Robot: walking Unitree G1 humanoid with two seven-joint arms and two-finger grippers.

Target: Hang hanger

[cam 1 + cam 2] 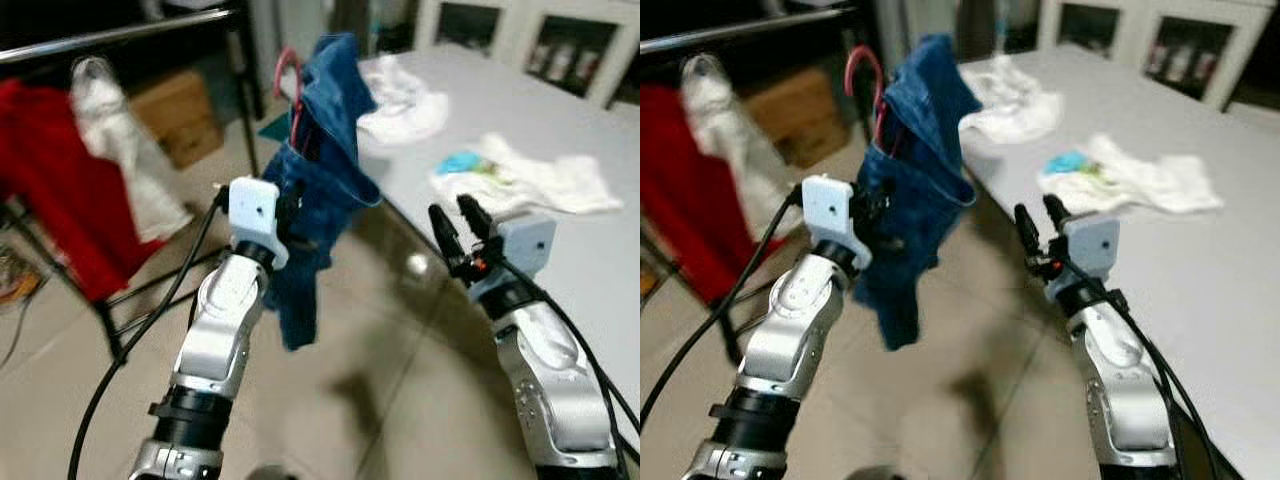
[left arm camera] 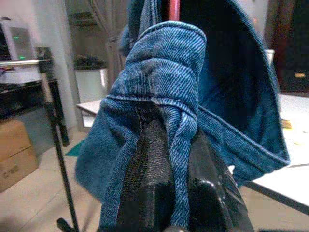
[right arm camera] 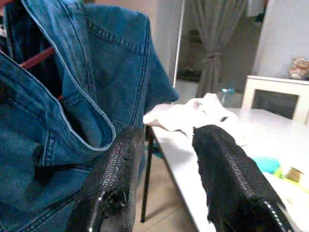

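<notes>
A blue denim garment [image 1: 320,150] hangs on a red hanger [image 1: 290,75] whose hook sticks up above the cloth. My left gripper [image 1: 290,205] holds it up in the air between the clothes rack and the table, shut on a fold of the denim [image 2: 169,121]. My right gripper [image 1: 460,230] stands open to the right of the garment, above the floor by the table edge, with nothing between its fingers [image 3: 116,179].
A black clothes rack with a metal rail [image 1: 110,35] stands at the left, carrying a red garment [image 1: 50,180] and a white one [image 1: 115,140]. A grey table [image 1: 560,130] at the right holds white cloths [image 1: 520,180]. A cardboard box [image 1: 180,115] sits behind the rack.
</notes>
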